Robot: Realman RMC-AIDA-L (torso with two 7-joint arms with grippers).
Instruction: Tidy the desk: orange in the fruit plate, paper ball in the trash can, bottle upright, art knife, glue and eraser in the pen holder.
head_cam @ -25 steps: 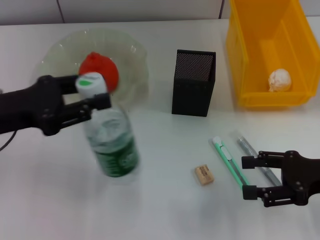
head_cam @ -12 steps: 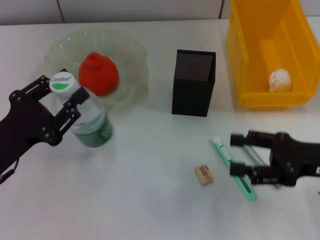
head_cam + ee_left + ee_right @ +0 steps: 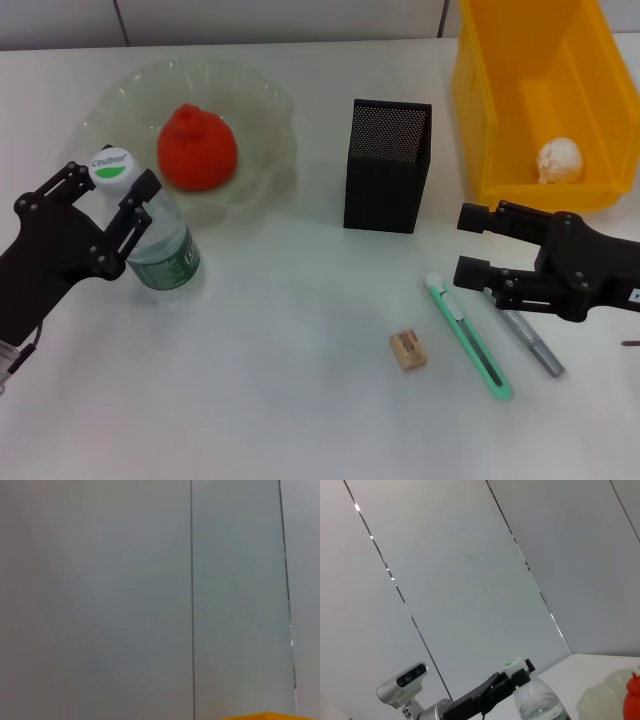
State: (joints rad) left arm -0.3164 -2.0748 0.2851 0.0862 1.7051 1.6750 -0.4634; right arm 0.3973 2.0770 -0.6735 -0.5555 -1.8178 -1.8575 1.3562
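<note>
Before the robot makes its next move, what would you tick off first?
1. Bottle upright on the desk: ok.
2. Left pincer clear of the bottle: not ok, its fingers sit on either side of the neck.
3. Orange in the fruit plate: ok.
4. Paper ball in the trash can: ok.
5. Knife, glue and eraser in the pen holder: not ok, all lie on the desk.
6. Right pincer open: ok, above the glue.
</note>
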